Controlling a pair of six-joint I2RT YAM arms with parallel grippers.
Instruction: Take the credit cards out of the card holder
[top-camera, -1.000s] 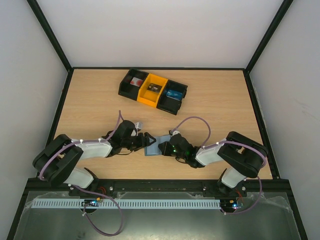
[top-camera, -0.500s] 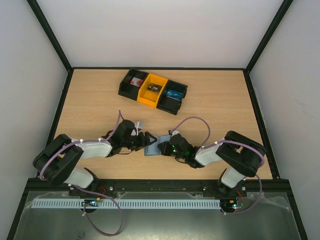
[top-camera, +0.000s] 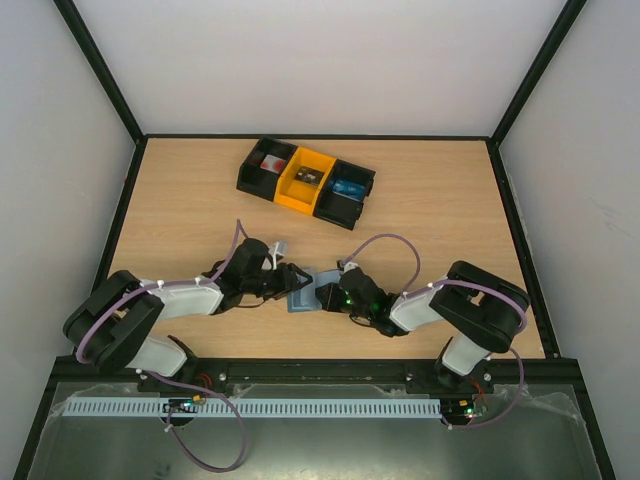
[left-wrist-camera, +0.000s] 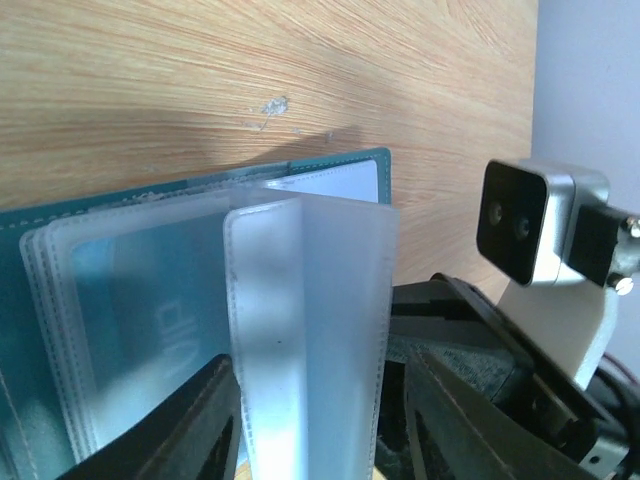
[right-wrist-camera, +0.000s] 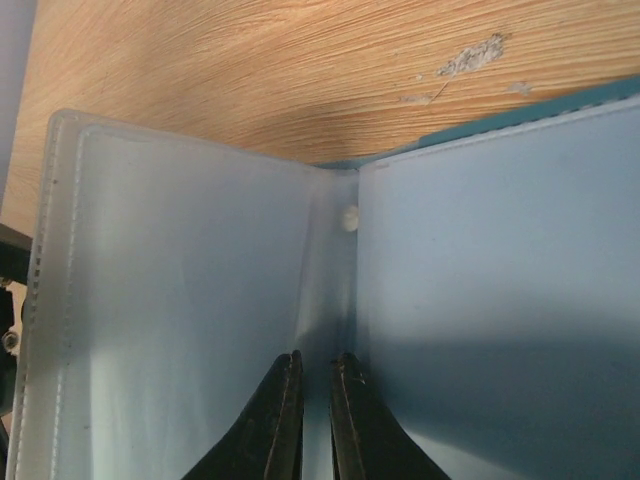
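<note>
The card holder (top-camera: 303, 291) lies open on the wooden table (top-camera: 190, 200), on the near side of the black-and-yellow compartment tray (top-camera: 289, 196) and well apart from it. Its clear plastic sleeves (left-wrist-camera: 140, 300) are fanned out, and one leaf (left-wrist-camera: 310, 320) stands upright.

The left gripper (top-camera: 291, 279) straddles that raised leaf with its jaws spread, one finger (left-wrist-camera: 195, 425) on each side. The right gripper (top-camera: 324, 297) has its jaws almost together at the fold of the sleeves, seemingly pinching a thin leaf.

No card has left its pocket, so this looks like the stage of spreading the pages to get at one. Next, the right gripper should hold the holder steady while the left closes on the raised leaf to turn it.
</note>
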